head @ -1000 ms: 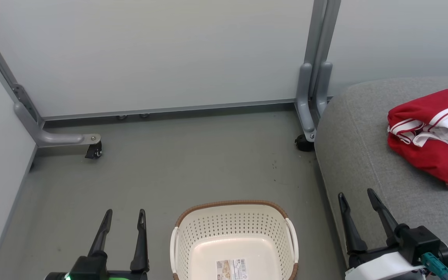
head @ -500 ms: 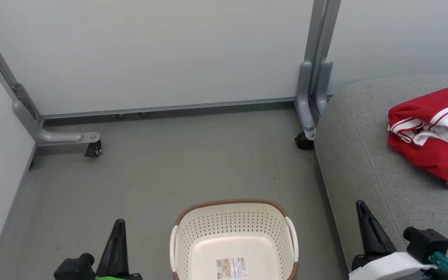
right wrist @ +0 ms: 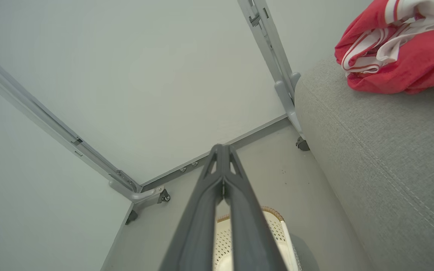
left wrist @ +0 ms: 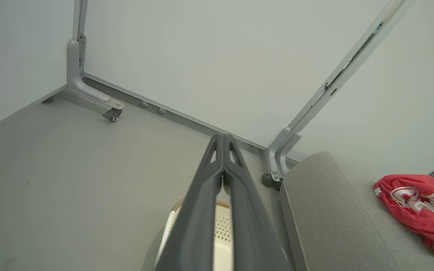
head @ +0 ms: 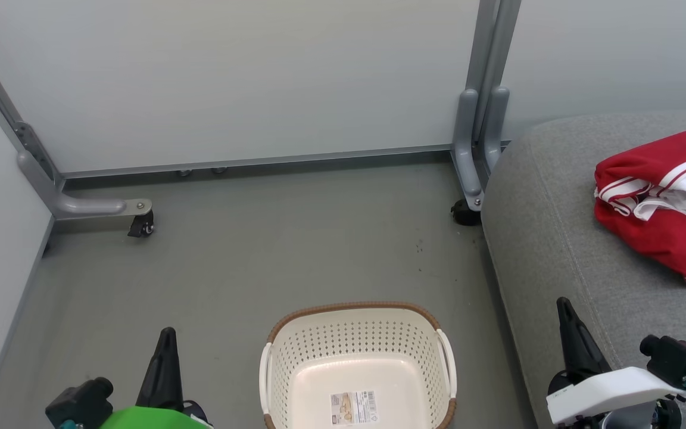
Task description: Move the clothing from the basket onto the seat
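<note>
The red clothing [head: 664, 202] with white stripes lies bunched on the light-grey seat [head: 557, 250] at the right, white lettering at its hem; it also shows in the left wrist view [left wrist: 416, 203] and the right wrist view [right wrist: 401, 49]. The cream basket [head: 355, 310] stands on the floor at bottom centre, holding nothing but its barcode sticker. My left gripper [head: 167, 333] is shut, empty, left of the basket. My right gripper [head: 564, 307] is shut, empty, over the seat's front-left edge. In both wrist views the fingertips [left wrist: 223, 137] [right wrist: 222, 146] touch.
Pale partition panels close off the back and left. Their grey metal legs stand on casters, one at the left [head: 140, 223] and one beside the seat's corner [head: 465, 214]. Grey floor [head: 289, 250] stretches between the basket and the panels.
Both grippers went from open to shut and rolled about their wrists. The left one sank lower in the view. The head camera shifted slightly; clothing and basket stayed put.
</note>
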Available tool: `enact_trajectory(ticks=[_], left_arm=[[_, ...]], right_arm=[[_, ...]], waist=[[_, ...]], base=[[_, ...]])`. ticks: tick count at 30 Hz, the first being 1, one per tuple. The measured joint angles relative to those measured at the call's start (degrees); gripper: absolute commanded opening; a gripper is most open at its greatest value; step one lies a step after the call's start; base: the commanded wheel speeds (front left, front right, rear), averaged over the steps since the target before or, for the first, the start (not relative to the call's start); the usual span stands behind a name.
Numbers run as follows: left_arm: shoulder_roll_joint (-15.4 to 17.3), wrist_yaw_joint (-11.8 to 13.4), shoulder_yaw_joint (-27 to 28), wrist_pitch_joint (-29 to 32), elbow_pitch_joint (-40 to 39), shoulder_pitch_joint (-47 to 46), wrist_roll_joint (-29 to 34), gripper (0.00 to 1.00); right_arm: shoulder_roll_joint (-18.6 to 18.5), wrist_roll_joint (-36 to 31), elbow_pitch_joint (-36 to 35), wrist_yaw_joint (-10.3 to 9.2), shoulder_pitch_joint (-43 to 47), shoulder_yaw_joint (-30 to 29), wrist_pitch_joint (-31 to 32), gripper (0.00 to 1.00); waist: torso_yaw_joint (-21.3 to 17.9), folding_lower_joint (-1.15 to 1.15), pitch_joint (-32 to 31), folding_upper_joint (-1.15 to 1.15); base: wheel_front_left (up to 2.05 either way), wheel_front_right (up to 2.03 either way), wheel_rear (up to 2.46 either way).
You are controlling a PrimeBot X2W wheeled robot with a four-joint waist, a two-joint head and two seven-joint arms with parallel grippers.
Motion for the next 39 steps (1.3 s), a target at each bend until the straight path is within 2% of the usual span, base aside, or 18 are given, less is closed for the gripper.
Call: enact_trajectory(ticks=[18,39], left_arm=[[0.6,-1.0,2.0,3.3,0.9,-2.6,-15.6,0.00],[0.7,-2.0,4.3,6.8,2.2,-5.1,-30.0,0.00]], right_arm=[[-0.2,15.2,1.3,0.00,-2.6,-1.5,3.4,0.00],[-0.2,29.4,2.8,-0.03,-4.9,-3.2,6.9,0.00]], waist=[[-0.1,0.00,0.7,0.00],[-0.2,0.00,1.5,0.00]], base=[[0.00,0.00,0.00],[0.00,0.00,0.00]])
